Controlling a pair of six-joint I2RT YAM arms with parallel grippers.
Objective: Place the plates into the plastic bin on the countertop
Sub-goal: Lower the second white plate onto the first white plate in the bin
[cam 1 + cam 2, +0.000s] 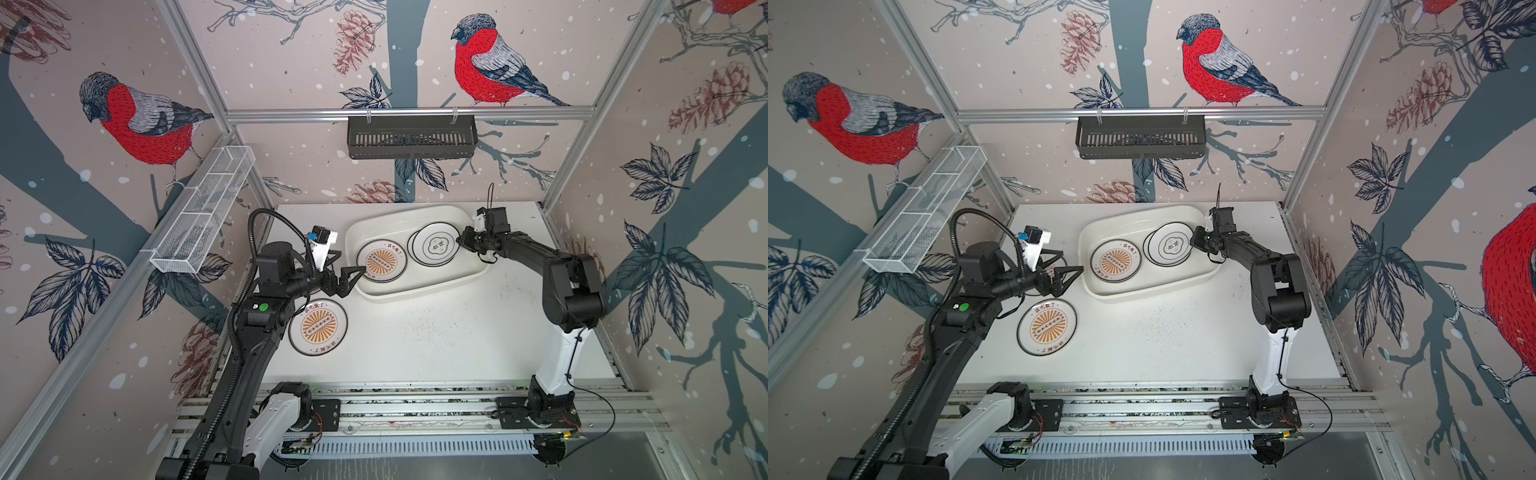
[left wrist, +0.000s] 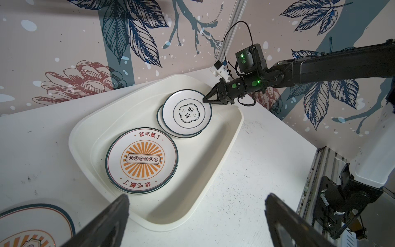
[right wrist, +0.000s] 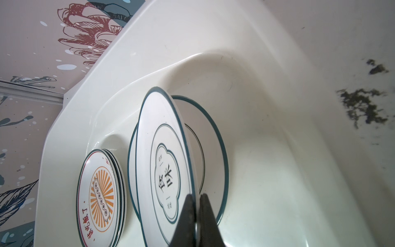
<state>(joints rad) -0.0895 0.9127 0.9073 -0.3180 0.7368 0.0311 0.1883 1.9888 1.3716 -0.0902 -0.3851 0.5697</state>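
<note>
We are holding an emblem plate point(image 1: 436, 247) by its rim in the pinched right hand point(image 1: 460, 241), tilted over a lower plate point(image 3: 211, 136) that is lying in the bin point(image 1: 417, 296) beside a sunburst stack point(image 1: 381, 262). At least one sunburst plate point(image 1: 318, 327) is lying outside on the surface point(image 1: 436, 340), and the left hand point(image 1: 354, 281) is hanging wide and empty at the bin's edge. We are judging the job past half: this release and two pickups are remaining.

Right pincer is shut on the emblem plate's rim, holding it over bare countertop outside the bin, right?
No. The right pincer is shut on the rim of the emblem plate but holds it inside the plastic bin, as the left wrist view shows.
</note>
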